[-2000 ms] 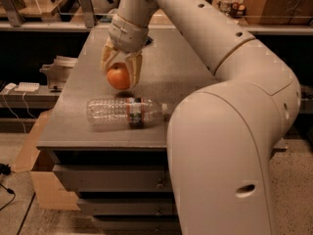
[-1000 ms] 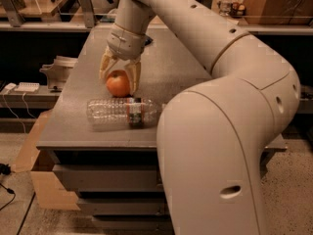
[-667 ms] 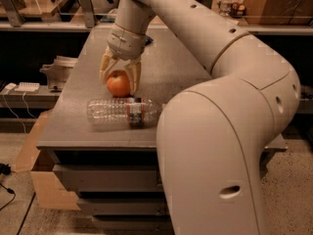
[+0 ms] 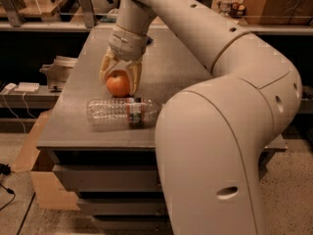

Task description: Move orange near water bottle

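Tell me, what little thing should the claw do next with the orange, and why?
Probably keep opening the claw and let go. It's opening around the orange, which looks to be resting on the table right behind the water bottle lying on its side. It's near enough, so carrying it on likely isn't needed.

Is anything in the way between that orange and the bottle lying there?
Nothing visible. The gripper is opening around the orange just behind the water bottle, which lies on its side; nothing sits between them.
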Controlling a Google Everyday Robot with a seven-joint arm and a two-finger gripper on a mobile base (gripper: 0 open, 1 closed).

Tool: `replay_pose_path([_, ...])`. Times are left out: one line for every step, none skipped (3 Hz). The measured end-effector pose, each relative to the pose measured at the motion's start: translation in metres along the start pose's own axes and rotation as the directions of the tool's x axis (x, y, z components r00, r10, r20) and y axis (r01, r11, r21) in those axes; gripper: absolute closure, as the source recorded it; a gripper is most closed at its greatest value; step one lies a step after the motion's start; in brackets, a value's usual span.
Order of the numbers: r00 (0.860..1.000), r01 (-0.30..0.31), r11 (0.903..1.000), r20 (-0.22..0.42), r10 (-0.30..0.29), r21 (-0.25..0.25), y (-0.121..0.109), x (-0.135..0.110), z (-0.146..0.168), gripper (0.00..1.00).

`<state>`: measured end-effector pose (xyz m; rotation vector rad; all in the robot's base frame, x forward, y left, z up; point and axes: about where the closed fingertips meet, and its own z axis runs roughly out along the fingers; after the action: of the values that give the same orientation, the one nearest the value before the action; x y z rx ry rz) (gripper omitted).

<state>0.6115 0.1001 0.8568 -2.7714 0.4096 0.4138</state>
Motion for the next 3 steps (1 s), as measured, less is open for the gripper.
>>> replay_pose_path([1.0, 0.0, 1.0, 0.0, 0.0, 0.0, 0.0, 0.0, 0.0, 0.47])
replay_pose_path([1.0, 0.0, 1.0, 0.0, 0.0, 0.0, 0.0, 0.0, 0.0, 0.24])
replay_pose_path([1.0, 0.0, 1.0, 0.0, 0.0, 0.0, 0.0, 0.0, 0.0, 0.02])
